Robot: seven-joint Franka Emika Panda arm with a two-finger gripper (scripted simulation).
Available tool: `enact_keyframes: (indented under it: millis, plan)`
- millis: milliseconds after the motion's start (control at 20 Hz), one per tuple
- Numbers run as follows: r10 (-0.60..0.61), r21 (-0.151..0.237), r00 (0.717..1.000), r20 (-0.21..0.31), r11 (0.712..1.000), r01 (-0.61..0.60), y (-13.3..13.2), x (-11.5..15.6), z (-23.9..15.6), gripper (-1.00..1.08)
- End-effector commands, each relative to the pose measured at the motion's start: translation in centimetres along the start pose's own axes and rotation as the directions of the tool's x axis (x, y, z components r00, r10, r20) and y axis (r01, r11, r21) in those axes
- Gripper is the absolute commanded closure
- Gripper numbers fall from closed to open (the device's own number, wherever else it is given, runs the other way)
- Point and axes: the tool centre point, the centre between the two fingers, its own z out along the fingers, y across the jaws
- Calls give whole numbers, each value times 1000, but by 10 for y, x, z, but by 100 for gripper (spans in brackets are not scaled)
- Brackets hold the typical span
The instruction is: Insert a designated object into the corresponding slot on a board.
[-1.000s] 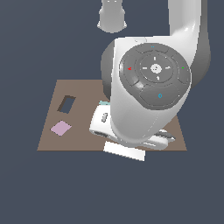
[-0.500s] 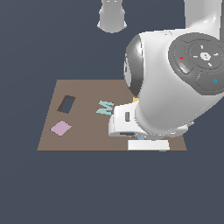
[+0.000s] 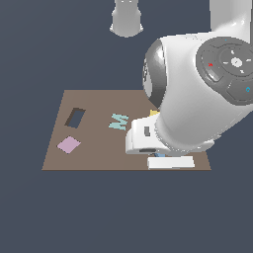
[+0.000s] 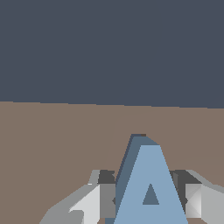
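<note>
Blue A [image 4: 148, 192] gripped upright in hand [image 4: 148, 199], apparently touching brown board [image 4: 52, 140].

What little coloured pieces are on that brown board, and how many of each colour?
Pale teal letter M: 1
Pink square tile: 1
Light blue letter A, between the fingers: 1
Yellow piece, mostly hidden behind the arm, shape unclear: 1
Total: 4 pieces on or over the board, which also has a dark rectangular hole.
</note>
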Motion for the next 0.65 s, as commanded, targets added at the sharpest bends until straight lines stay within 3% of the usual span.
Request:
enact_keyframes:
  millis: [0,100,150,600]
  plan:
    - [0,0,1000,1,1000,0,1,0,6,108]
    - [0,0,1000,1,1000,0,1,0,8,108]
    - [0,0,1000,1,1000,0,1,0,8,-92]
    - [0,0,1000,1,1000,0,1,0,8,-92]
